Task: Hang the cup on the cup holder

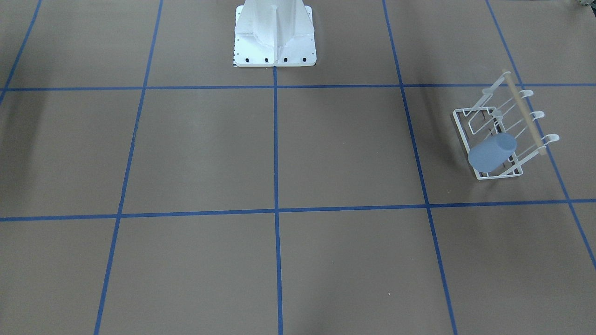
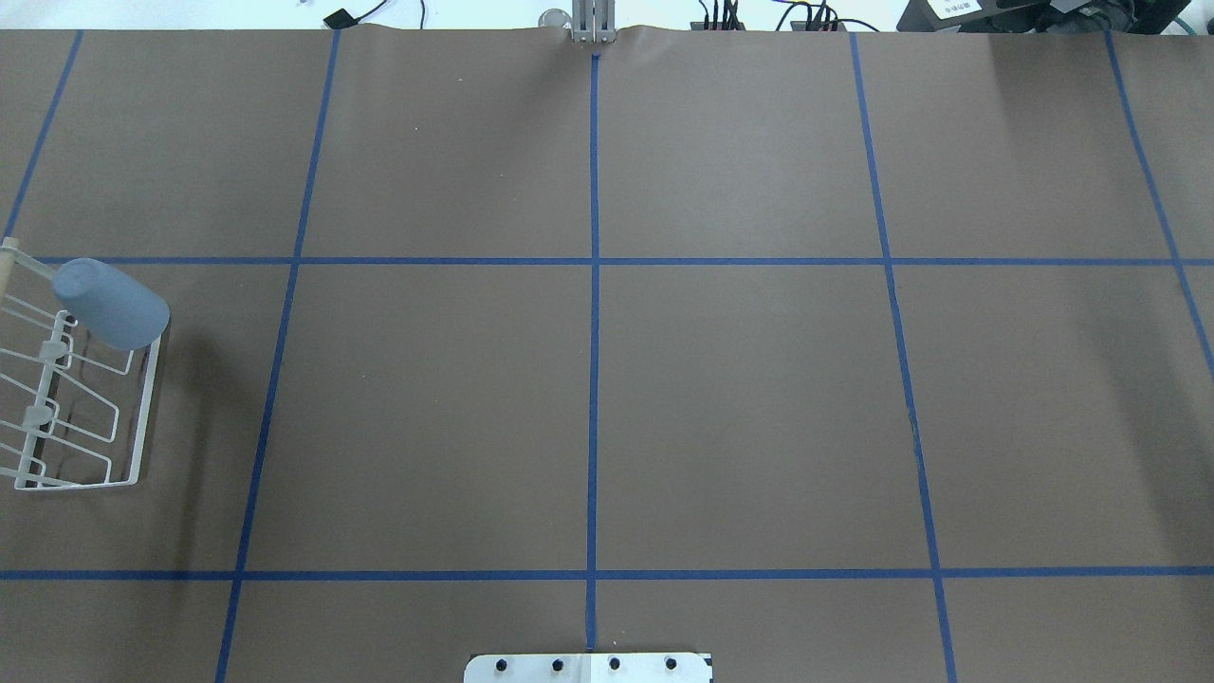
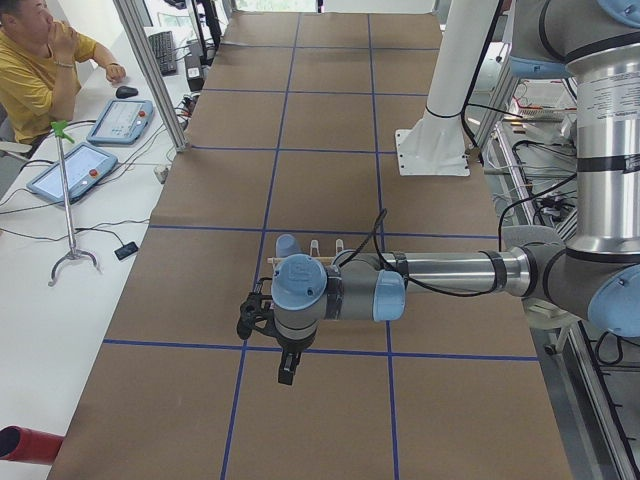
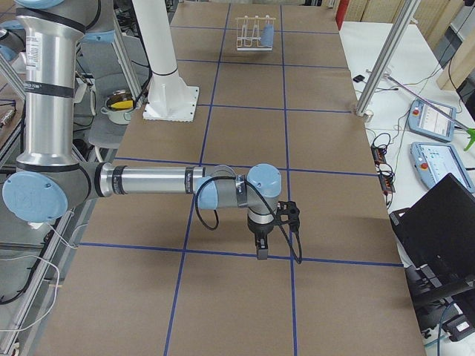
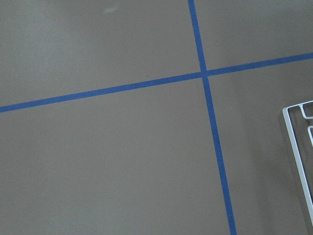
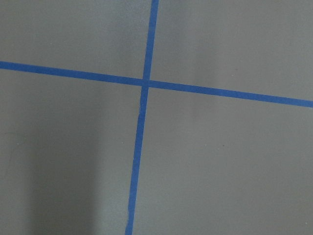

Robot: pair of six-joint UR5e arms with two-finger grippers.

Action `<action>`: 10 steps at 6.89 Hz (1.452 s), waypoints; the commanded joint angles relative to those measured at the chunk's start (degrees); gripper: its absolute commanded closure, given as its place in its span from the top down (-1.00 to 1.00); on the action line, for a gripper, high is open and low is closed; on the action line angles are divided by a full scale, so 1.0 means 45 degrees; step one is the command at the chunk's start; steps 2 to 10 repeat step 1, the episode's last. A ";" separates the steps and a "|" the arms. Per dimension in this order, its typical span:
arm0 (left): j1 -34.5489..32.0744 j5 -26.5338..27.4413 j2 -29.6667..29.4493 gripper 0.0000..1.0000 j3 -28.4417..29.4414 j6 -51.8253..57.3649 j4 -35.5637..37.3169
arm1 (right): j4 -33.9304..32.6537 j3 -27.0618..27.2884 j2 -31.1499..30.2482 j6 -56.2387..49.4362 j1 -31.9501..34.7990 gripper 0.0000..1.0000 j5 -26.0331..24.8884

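Observation:
The light blue cup (image 1: 492, 151) sits tilted, mouth down, over an end prong of the white wire cup holder (image 1: 458, 122), at the table's left end in the overhead view, where the cup (image 2: 112, 304) and the holder (image 2: 147, 408) both show. The far cup (image 4: 268, 33) and holder (image 4: 249, 33) show in the exterior right view. My left gripper (image 3: 285, 370) points down above the table, apart from the cup (image 3: 287, 245); I cannot tell whether it is open or shut. My right gripper (image 4: 261, 248) hangs over the table's right end; I cannot tell its state. A corner of the holder (image 5: 298, 152) shows in the left wrist view.
The robot's white pedestal (image 1: 274, 37) stands at the table's robot-side edge. Blue tape lines (image 2: 594, 379) grid the brown table. An operator (image 3: 40, 70) sits beside tablets (image 3: 120, 120) past the far side. A laptop (image 4: 438, 230) lies off the table.

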 commanded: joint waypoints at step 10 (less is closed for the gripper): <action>0.0000 0.0007 0.0000 0.98 -0.0010 0.0000 0.0000 | 0.0000 0.0003 -0.0017 0.0000 0.0000 1.00 0.0025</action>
